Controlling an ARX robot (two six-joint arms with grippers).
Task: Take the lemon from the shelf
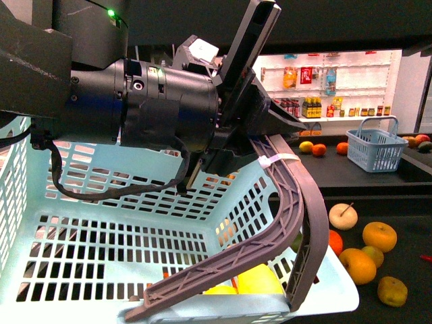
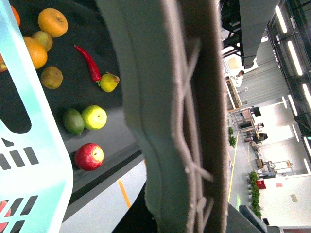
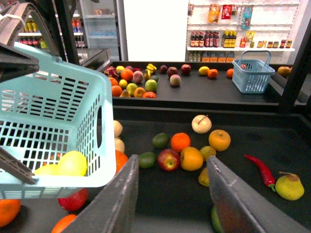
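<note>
The left gripper (image 1: 273, 138) is clamped on the grey handle (image 1: 290, 202) of a pale blue basket (image 1: 101, 229), which hangs under it above the shelf (image 3: 243, 111). The lemon (image 1: 260, 280) shows bright yellow well below this gripper, down at the basket's bottom corner. I cannot tell whether it lies inside the basket or just behind its slotted wall.

The right gripper (image 3: 172, 167) is spread wide with nothing between its fingers (image 3: 116, 204), and it hovers over the dark tray. Just ahead of it lie a red apple (image 3: 168, 159), oranges and a lime. A red chili (image 3: 262, 167) is off to one side. The basket and lemon sit beside this gripper, close to one finger.
</note>
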